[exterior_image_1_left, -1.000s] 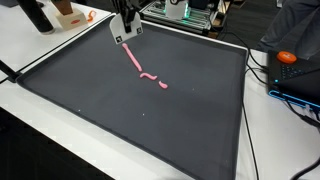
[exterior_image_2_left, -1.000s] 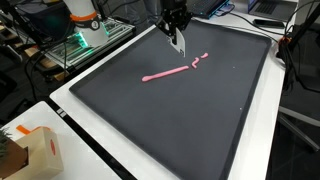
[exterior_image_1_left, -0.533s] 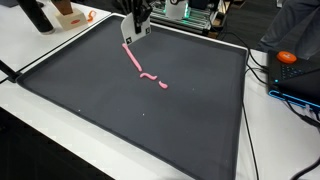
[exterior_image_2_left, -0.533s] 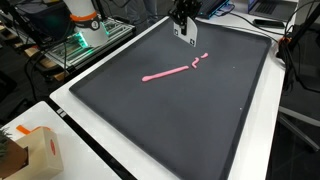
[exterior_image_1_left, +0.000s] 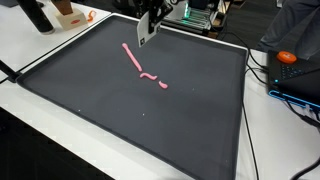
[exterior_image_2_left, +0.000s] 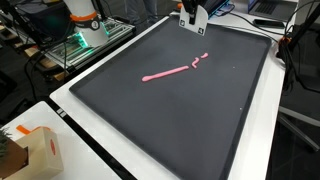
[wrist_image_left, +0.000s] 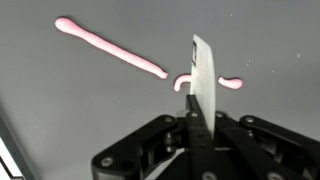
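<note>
Above the far edge of the dark mat (exterior_image_1_left: 120, 115), the gripper (exterior_image_1_left: 147, 18) hangs clear of the surface. Its claw is clenched on a thin white blade (exterior_image_1_left: 143, 33) that points down toward the mat without touching it. The wrist view shows the grip plainly: both fingers are pressed flat against the blade (wrist_image_left: 203, 85), which stands upright between them.

The pink streak (exterior_image_1_left: 132, 57) lies on the mat, nearer its middle than its far edge. It is a long, slightly bowed line with a rounded end. Just past its inner end sit a small pink hook (exterior_image_1_left: 150, 77) and a short pink dab (exterior_image_1_left: 163, 85), each apart from the line. In both exterior views the blade is well apart from all three, out toward the mat's rim (exterior_image_2_left: 232, 24).

Judging by this, the work on the streak looks barely begun or paused. The line is whole and nothing is gathered. No pink shows on the blade face turned to the wrist camera. All three pink pieces remain to be dealt with.
</note>
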